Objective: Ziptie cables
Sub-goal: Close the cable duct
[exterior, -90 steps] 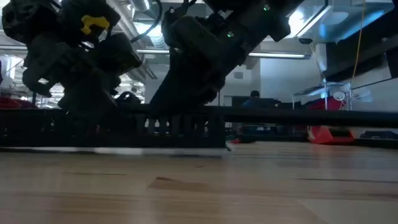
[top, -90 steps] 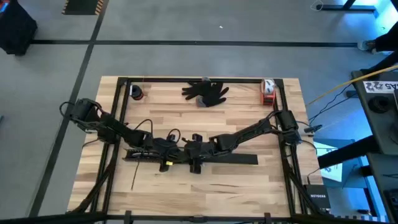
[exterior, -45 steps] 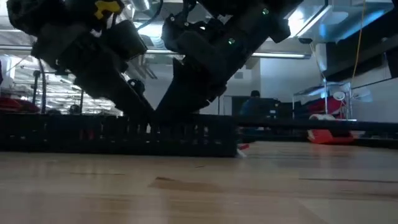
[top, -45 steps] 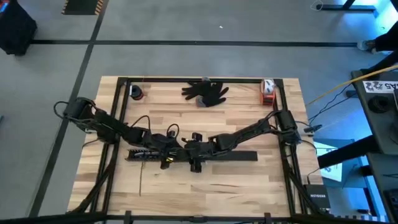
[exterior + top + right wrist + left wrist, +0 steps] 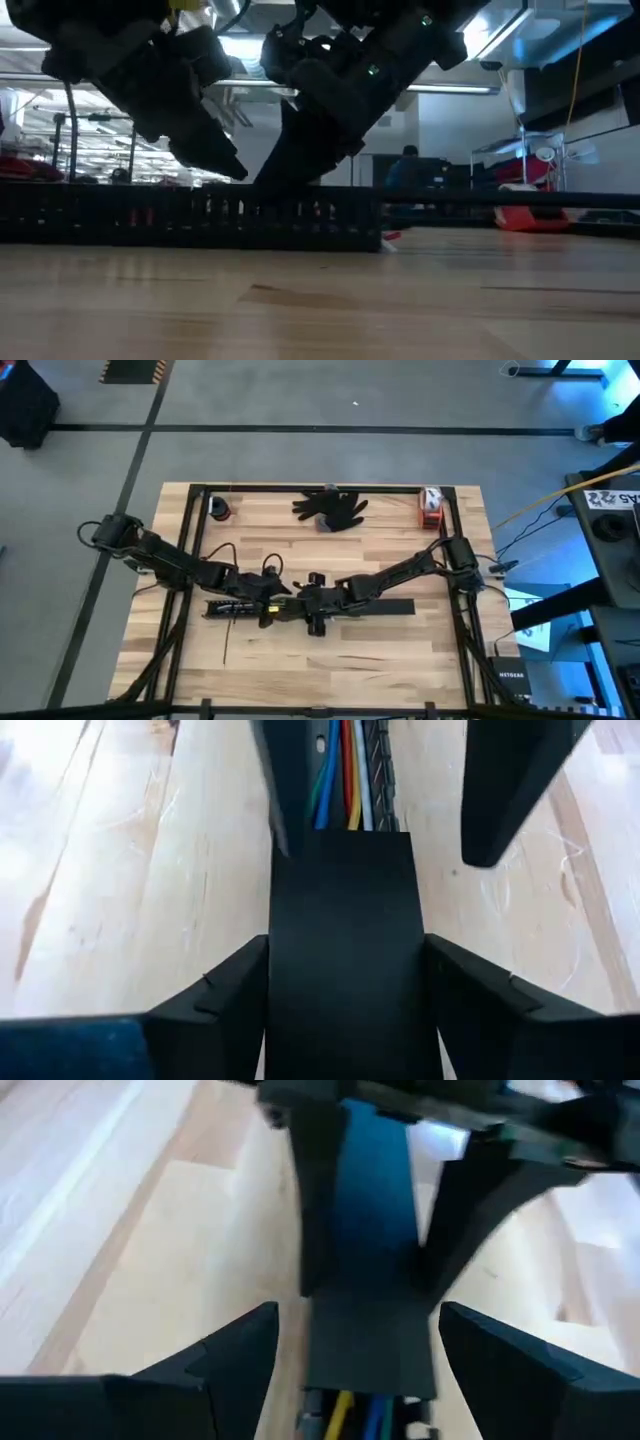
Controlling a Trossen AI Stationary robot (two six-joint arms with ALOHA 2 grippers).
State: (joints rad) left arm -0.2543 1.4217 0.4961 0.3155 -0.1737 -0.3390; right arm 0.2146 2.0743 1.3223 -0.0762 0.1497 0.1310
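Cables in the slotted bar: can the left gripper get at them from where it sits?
Probably yes. The left gripper is open, straddling the black slotted bar, and the cables lie exposed between its fingers. The right gripper straddles the covered stretch farther along.

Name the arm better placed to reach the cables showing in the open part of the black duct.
Probably left. In the high view the left gripper hangs over the open slotted stretch of the duct, where the cables show. The right gripper sits astride the covered part.
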